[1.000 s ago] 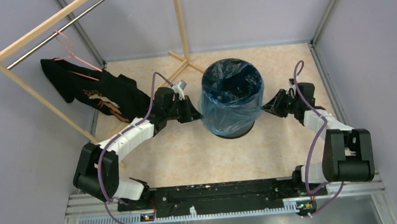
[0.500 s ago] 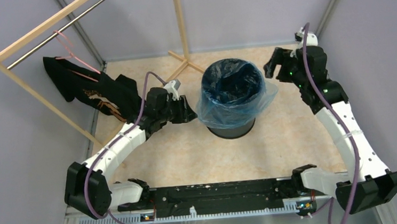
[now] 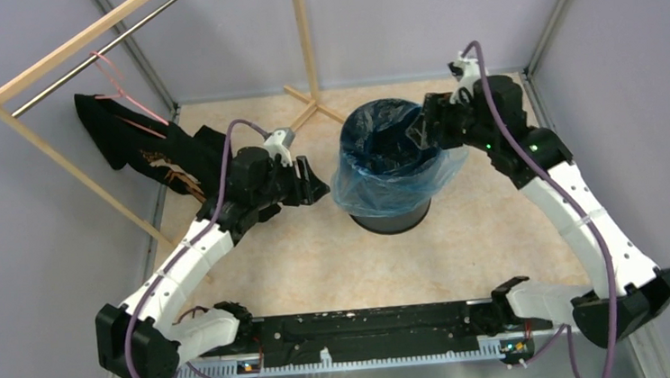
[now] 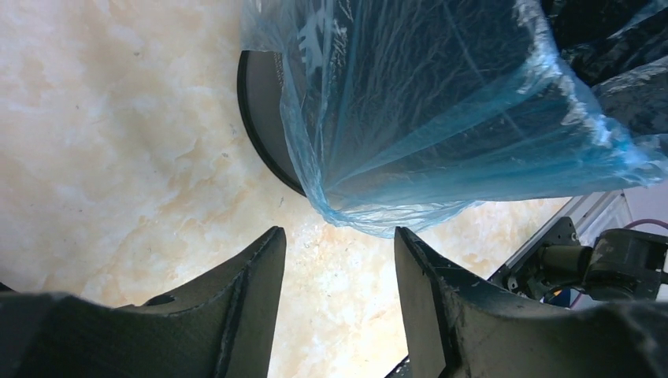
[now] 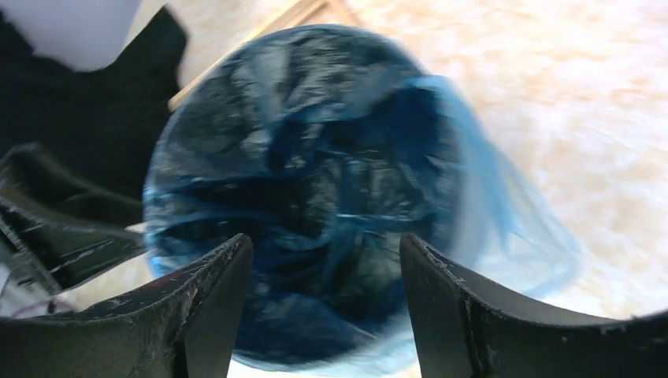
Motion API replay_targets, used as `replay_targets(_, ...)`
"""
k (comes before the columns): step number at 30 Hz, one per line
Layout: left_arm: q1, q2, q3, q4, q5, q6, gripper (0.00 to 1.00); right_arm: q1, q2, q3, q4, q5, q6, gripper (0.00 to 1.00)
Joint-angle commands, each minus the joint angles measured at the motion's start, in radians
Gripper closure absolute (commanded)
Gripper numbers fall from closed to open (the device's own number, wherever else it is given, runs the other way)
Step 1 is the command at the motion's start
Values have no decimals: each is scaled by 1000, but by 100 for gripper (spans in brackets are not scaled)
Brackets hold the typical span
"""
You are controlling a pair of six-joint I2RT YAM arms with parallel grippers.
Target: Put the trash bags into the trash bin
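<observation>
My right gripper (image 3: pixel 419 130) has risen from the bin's right side and now hangs over the trash bin (image 3: pixel 394 220) rim, jaws wide, empty. My left gripper (image 3: pixel 319 188) stays just left, jaws apart, empty. The trash bag (image 3: pixel 366 191) lines the bin, skirt draped outside.

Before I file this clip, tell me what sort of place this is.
Probably a lab test booth staged like a home corner: plain grey wall panels in a metal frame, a wooden clothes rack, and a bin lined with a blue bag.
</observation>
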State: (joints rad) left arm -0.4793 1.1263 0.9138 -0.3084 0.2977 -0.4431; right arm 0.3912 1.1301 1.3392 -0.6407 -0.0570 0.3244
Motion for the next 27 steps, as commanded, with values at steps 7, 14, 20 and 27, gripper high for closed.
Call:
replay_targets(7,0,-80,33,24,2,-9,38,296,279,186,-174,-37,-97,37)
replay_targets(14,0,-73,25,47,-1,-10,37,339,298,156,-245,-88,-126,60)
replay_targets(20,0,-35,28,93,54,-40,38,339,309,179,-322,-223,-163,64)
replay_targets(27,-1,-62,28,77,-11,8,36,343,188,141,-337,-378,-166,57)
